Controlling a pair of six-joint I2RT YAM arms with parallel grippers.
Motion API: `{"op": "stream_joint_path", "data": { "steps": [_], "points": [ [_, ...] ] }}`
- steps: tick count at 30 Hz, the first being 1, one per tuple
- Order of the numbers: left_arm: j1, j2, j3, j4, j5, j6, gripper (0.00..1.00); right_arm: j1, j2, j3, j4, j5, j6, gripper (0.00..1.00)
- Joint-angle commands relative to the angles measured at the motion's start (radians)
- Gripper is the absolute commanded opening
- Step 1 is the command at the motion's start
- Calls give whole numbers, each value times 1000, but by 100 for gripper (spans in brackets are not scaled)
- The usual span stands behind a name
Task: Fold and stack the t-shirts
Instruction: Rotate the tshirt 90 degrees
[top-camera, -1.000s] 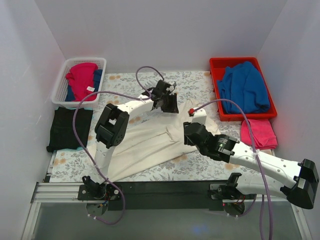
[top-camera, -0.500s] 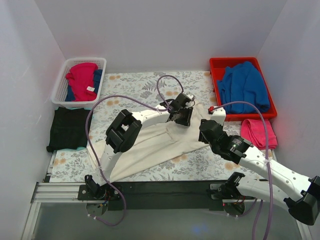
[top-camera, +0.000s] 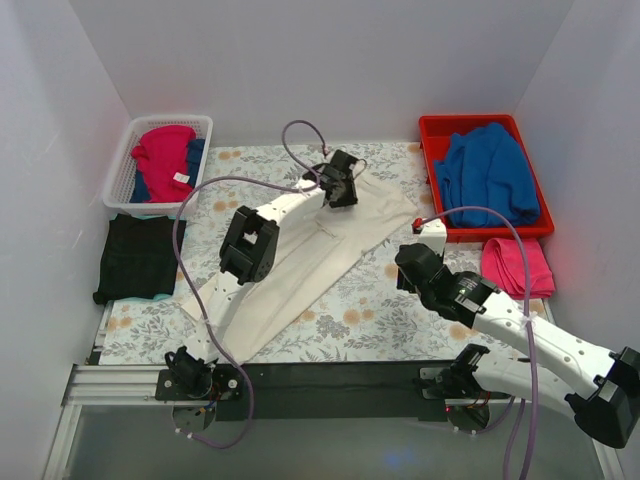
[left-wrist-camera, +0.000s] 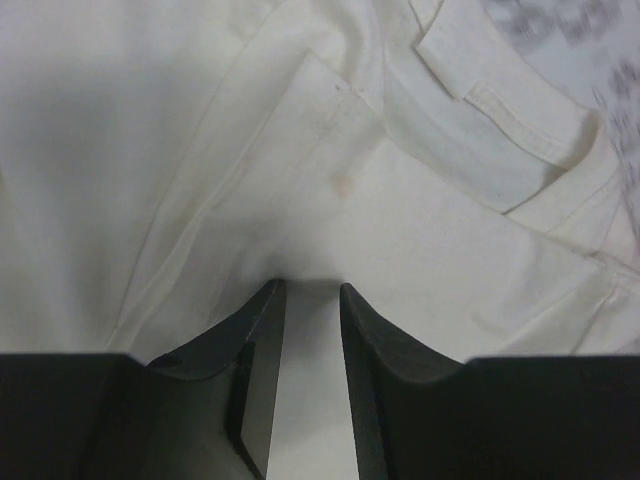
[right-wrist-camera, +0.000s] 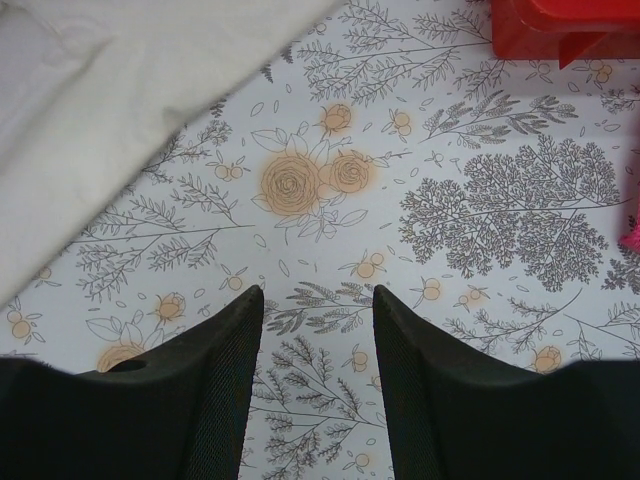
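The cream-white t-shirt (top-camera: 300, 262) lies stretched in a long diagonal band from the near left to the far right of the tablecloth. My left gripper (top-camera: 340, 190) is at its far end. In the left wrist view the left gripper (left-wrist-camera: 308, 288) is part open at the cream cloth (left-wrist-camera: 200, 150), and creases fan out from the tips. My right gripper (top-camera: 407, 260) hovers open over bare tablecloth just right of the shirt. The right wrist view shows the right gripper (right-wrist-camera: 317, 292) with nothing between its fingers and the shirt's edge (right-wrist-camera: 120, 90) at upper left. A folded black t-shirt (top-camera: 140, 258) lies at the left.
A white basket (top-camera: 128, 150) with red and blue clothes stands at the far left. A red tray (top-camera: 432, 130) holding blue cloth (top-camera: 485, 175) stands at the far right, and a pink cloth (top-camera: 517, 266) lies in front of it. White walls close in three sides.
The left gripper swung right, then back toward the far side, dragging the cream t-shirt out into a long band. The right gripper drew back to the right, off the shirt.
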Motion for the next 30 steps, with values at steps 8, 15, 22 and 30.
{"op": "stream_joint_path", "data": {
  "steps": [8, 15, 22, 30],
  "points": [
    [299, 109, 84, -21, 76, 30, 29, -11, 99, 11, 64, -33, -28, 54],
    [310, -9, 72, 123, 211, 110, 32, -11, 193, 40, 165, -155, -86, 52],
    [310, -513, -323, 361, 120, 164, 41, 66, 334, 68, 265, -194, -141, 50],
    [311, -796, -568, 266, -107, 136, 43, 291, 633, 290, 415, -348, -255, 50]
  ]
}}
